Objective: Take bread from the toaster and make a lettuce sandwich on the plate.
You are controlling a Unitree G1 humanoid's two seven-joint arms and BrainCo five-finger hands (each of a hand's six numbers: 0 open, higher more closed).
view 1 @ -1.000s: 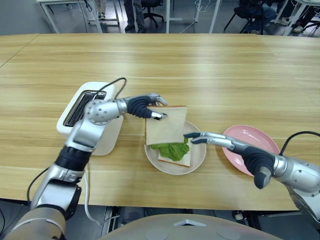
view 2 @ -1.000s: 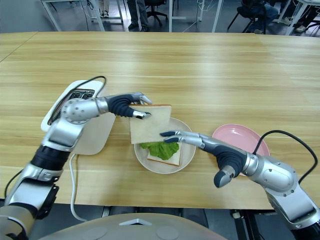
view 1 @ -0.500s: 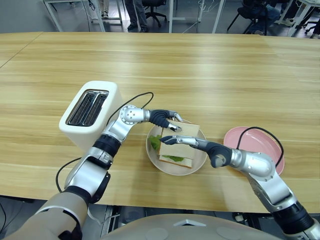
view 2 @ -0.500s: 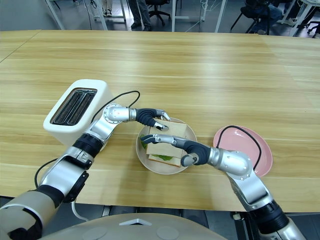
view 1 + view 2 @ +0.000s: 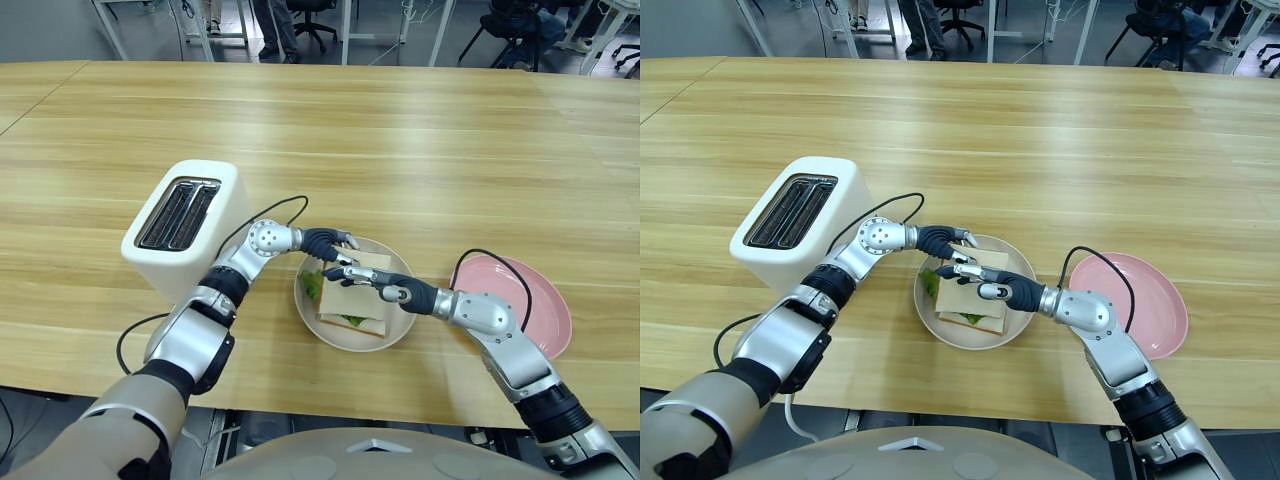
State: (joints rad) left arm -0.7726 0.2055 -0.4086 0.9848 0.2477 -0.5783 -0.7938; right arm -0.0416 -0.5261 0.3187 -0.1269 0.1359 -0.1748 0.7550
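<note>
Counting outward, you have two plates, two bread slices, one toaster. Nearest, the beige plate (image 5: 350, 346) holds the sandwich: lettuce (image 5: 312, 286) between bottom slice (image 5: 371, 328) and top slice (image 5: 362, 305). Your right hand (image 5: 368, 282) hovers above the top slice, fingers stretched apart; your left hand (image 5: 328, 242) has its fingers pinching the slice's far corner. The pink plate (image 5: 545, 310) sits right of the beige plate, the toaster (image 5: 185, 235) left and farther on the bench (image 5: 400, 150).

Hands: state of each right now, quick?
Left hand: curled on the far edge of the top slice, apparently gripping it.
Right hand: open, fingers hovering over the top slice, holding nothing.
</note>
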